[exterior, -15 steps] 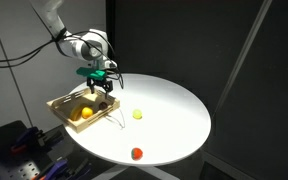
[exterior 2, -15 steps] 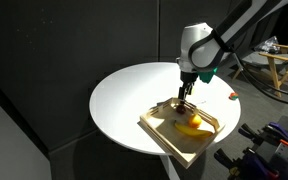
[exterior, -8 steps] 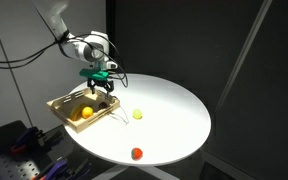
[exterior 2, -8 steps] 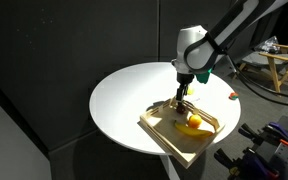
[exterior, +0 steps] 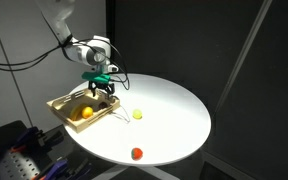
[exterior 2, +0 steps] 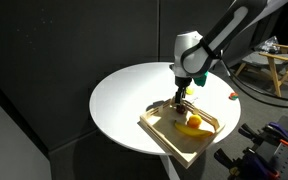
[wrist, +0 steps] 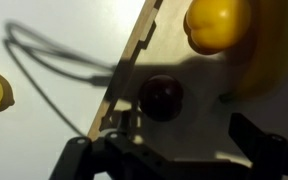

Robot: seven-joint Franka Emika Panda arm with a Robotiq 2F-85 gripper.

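Dark and round, a small fruit (wrist: 161, 97) is lying inside the wooden tray (wrist: 132, 62), just beside its slatted wall, with a yellow fruit (wrist: 219, 22) sitting deeper in. Directly above the dark fruit the jaws are hanging spread wide, gripping nothing and touching neither fruit nor wall. In both exterior views the tray (exterior: 84, 123) (exterior 2: 160, 133) is sitting right at the rim of the round white table (exterior: 174, 110). Outside the wall, another yellow piece (exterior: 137, 114) is lying near the tray, and a red one (exterior: 136, 153) is resting well apart by the table's edge, leaving broad bare surface beyond.
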